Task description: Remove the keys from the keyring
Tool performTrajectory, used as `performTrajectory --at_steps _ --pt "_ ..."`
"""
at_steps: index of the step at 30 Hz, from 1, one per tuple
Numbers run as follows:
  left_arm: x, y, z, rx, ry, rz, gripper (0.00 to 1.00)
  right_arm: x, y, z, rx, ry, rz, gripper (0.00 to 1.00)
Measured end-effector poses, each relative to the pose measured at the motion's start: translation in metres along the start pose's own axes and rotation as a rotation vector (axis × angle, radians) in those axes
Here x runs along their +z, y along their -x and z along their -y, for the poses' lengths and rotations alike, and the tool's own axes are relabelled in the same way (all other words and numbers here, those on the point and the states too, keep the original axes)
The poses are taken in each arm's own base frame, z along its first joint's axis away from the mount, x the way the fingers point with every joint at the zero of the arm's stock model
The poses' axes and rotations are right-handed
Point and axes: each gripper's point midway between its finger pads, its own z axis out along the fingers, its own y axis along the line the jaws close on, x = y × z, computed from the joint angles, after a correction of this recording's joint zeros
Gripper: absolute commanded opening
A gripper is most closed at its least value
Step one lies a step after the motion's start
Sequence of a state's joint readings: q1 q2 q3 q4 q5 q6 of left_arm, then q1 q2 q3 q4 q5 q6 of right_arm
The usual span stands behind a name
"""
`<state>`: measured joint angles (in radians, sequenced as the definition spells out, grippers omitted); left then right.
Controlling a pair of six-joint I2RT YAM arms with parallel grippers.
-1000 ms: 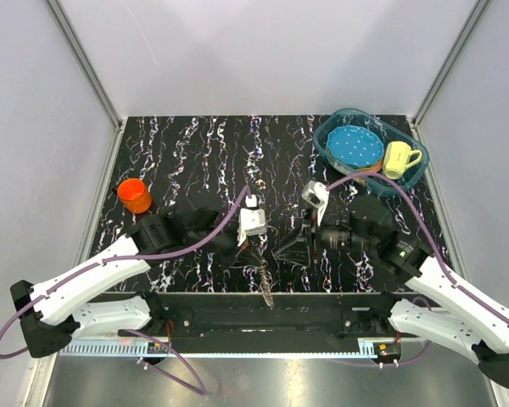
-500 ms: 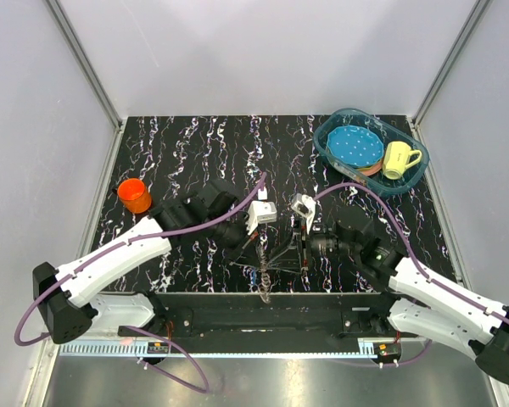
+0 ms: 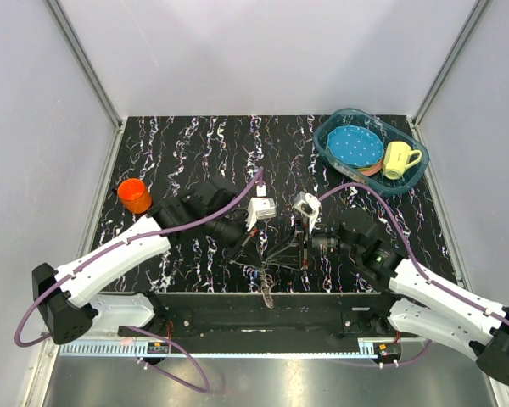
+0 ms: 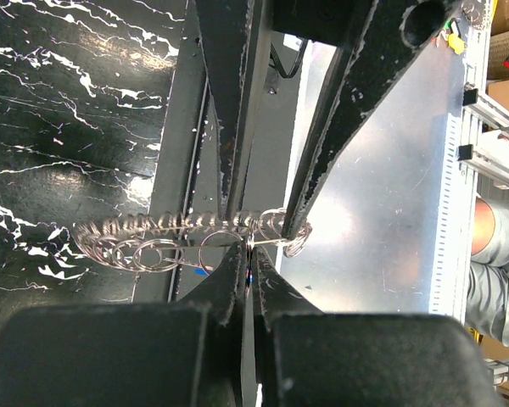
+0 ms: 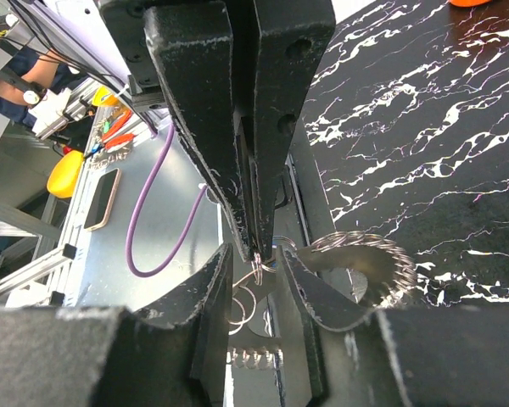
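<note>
Both of your arms have drawn in over the past second. The left gripper (image 4: 249, 253) and right gripper (image 5: 256, 254) now meet tip to tip at the table's (image 3: 195, 153) near edge, where a second ago they stood a little apart. The keyring (image 4: 277, 229) sits between the two sets of tips at the middle of that edge. It has a coil of small silver loops that trails off to one side, across the edge of the marbled top. Your left fingers are pressed together on a thin loop of the wire. Your right fingers (image 5: 310, 284) stand a little apart, straddling the wire from the opposite side; whether they pinch it, you cannot tell. An orange cup (image 3: 135, 195) stands near the left edge, well apart from the work. A blue basin (image 3: 322, 146) sits at the far right corner.
</note>
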<state>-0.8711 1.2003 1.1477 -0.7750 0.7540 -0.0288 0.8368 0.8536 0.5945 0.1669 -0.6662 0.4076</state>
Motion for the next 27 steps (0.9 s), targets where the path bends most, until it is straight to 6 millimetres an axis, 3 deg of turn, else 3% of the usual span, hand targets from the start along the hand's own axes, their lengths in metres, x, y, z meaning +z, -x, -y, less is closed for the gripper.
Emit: performTrajectory --at_steps 27 --pt "0.001 -0.002 0.002 -0.008 -0.025 -0.001 0.0 0.008 -0.016 -0.001 0.012 0.079 -0.06 0.1"
